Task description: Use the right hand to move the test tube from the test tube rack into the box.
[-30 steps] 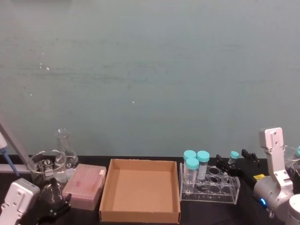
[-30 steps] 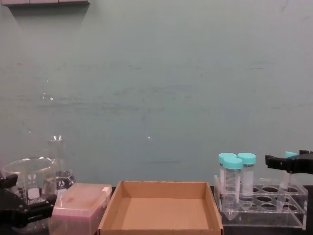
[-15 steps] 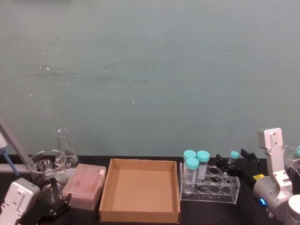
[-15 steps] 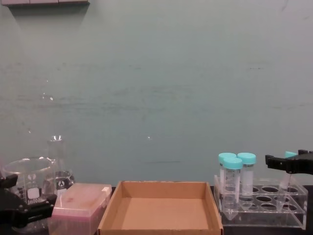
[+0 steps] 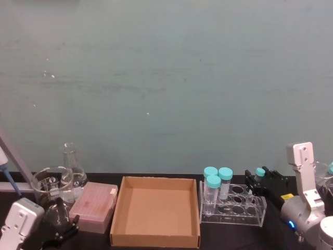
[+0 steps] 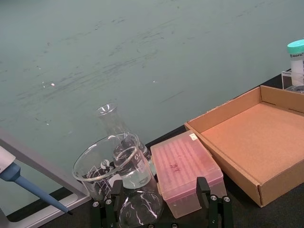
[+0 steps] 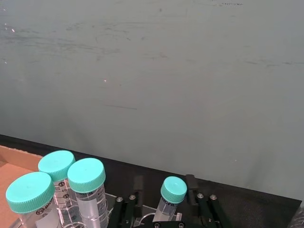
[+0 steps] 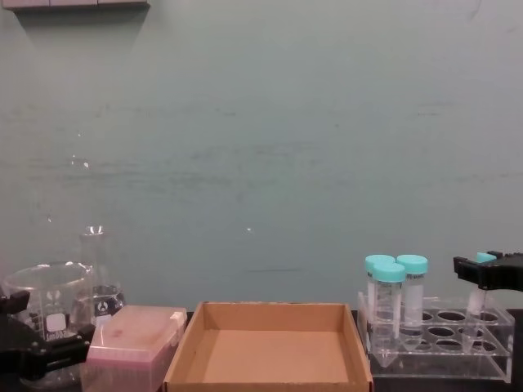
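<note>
The clear test tube rack [image 5: 231, 211] stands right of the brown cardboard box [image 5: 155, 240]. A slim test tube [image 5: 259, 172] with a small teal cap stands in a rear right hole of the rack. My right gripper [image 5: 260, 178] reaches in from the right at cap height, open, one finger on each side of the tube. In the right wrist view the test tube [image 7: 173, 190] sits close to one finger, with a gap to the other. The chest view shows the right gripper [image 8: 488, 273] around the test tube [image 8: 474, 302]. My left gripper [image 5: 60, 229] is parked, open, at the near left by the beakers.
Three wider teal-capped tubes [image 5: 217, 179] stand at the rack's left end. A pink plastic box [image 5: 93, 205], a glass beaker [image 5: 51, 185] and a conical flask [image 5: 72, 166] sit left of the cardboard box. A pipette stand [image 5: 10, 166] is at the far left.
The right gripper's fingers have drawn closer together around the test tube's cap. The tube, the rack and the left arm have not moved.
</note>
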